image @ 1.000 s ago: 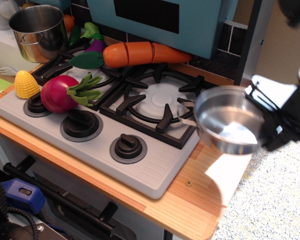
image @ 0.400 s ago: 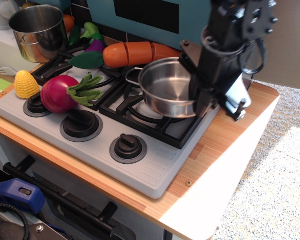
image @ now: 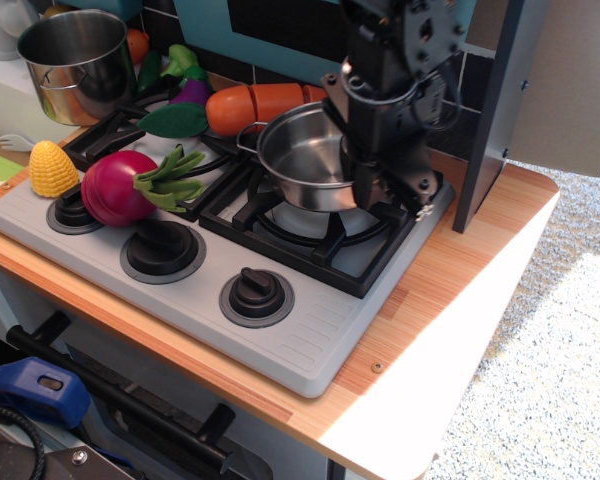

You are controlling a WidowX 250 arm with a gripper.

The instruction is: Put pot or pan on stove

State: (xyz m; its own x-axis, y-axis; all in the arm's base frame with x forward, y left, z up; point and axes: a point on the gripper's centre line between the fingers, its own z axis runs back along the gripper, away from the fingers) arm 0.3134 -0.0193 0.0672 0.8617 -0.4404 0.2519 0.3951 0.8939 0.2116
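Note:
The small shiny steel pan (image: 305, 155) with a thin wire loop handle hangs just above the right burner grate (image: 305, 225) of the grey stove (image: 270, 330). My black gripper (image: 365, 170) is shut on the pan's right rim and comes down from the upper right. The pan is slightly tilted and looks a little above the grate; I cannot tell whether its base touches it. The gripper's fingertips are in view at the pan's right rim.
A taller steel pot (image: 75, 65) stands at the back left. A toy carrot (image: 270, 105), an eggplant (image: 190, 90), a red radish (image: 125, 185) and a corn cob (image: 52, 168) lie on the left burner and stove edge. Black knobs (image: 255, 295) line the front. A grey panel (image: 500, 110) stands at the right.
The gripper has carried the pan from above the counter's right part leftward over the stove, and now holds it lower and further left over the right burner.

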